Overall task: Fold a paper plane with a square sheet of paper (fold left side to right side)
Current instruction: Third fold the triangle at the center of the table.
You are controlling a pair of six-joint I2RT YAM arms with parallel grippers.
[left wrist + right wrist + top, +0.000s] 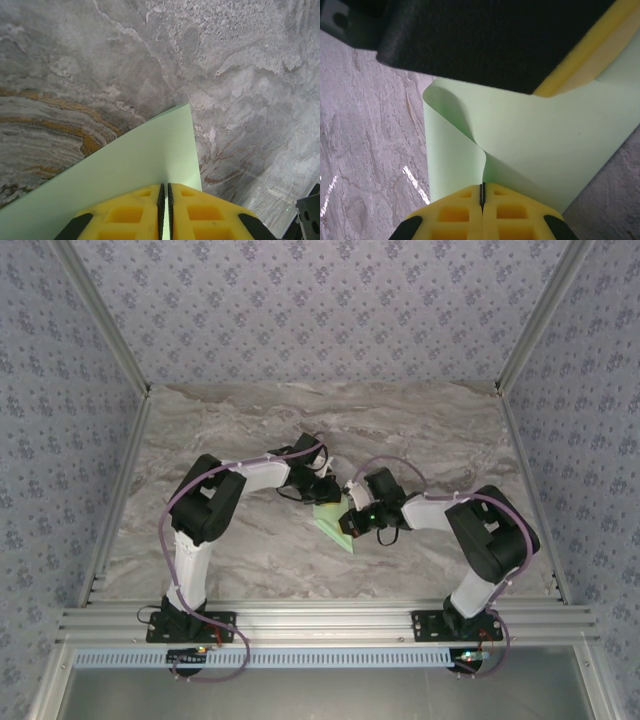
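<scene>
The square sheet of paper (333, 522) is pale mint green and lies under both grippers on the middle of the table. My left gripper (325, 492) is opening at its upper edge. In the left wrist view the yellow jaws (165, 186) stand almost together with the thin sheet (145, 160) in the slit. My right gripper (352, 523) is shut on another part of the paper (545, 150), which curls up in a soft bend into its jaws (482, 186). A black-padded finger of the left gripper (485, 45) presses on the sheet at the top of the right wrist view.
The grey marble table (250, 430) stretches around the paper. Aluminium frame posts and patterned walls close in the left, right and back sides. The two wrists nearly touch at the centre.
</scene>
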